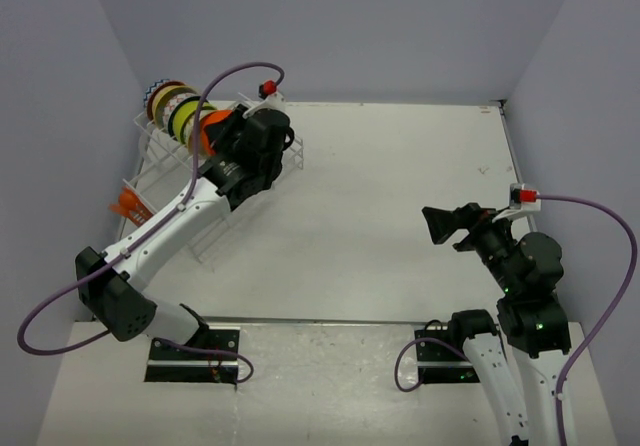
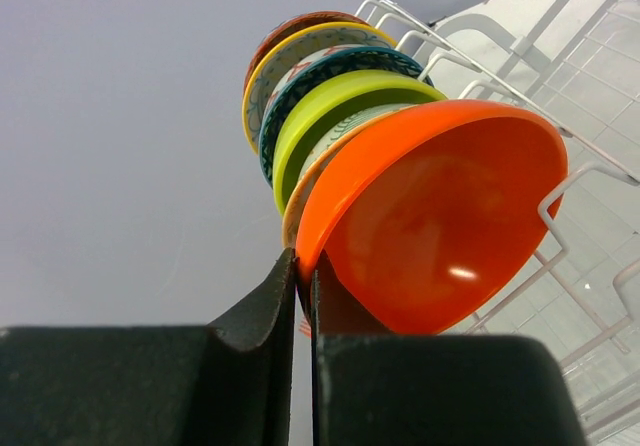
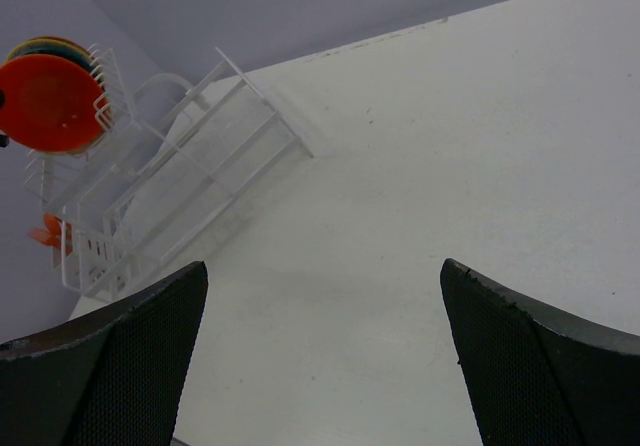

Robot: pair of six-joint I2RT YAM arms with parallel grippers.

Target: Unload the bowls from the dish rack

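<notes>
Several bowls stand on edge in a row at the far end of the white wire dish rack (image 1: 150,156). The nearest is a plain orange-red bowl (image 2: 440,216), with my left gripper (image 2: 303,261) shut on its rim, one finger inside and one outside. Behind it stand a lime-green bowl (image 2: 330,106), a teal-patterned one (image 2: 320,71) and a yellow-rimmed one (image 2: 290,46). The right wrist view shows the rack (image 3: 180,166) and the orange-red bowl (image 3: 50,101) at far left. My right gripper (image 3: 325,266) hangs open over bare table, holding nothing.
A small orange item (image 1: 128,204) sits at the rack's near end. The left wall runs close behind the rack. The right arm (image 1: 520,266) is folded back at the right side of the white table (image 1: 400,186).
</notes>
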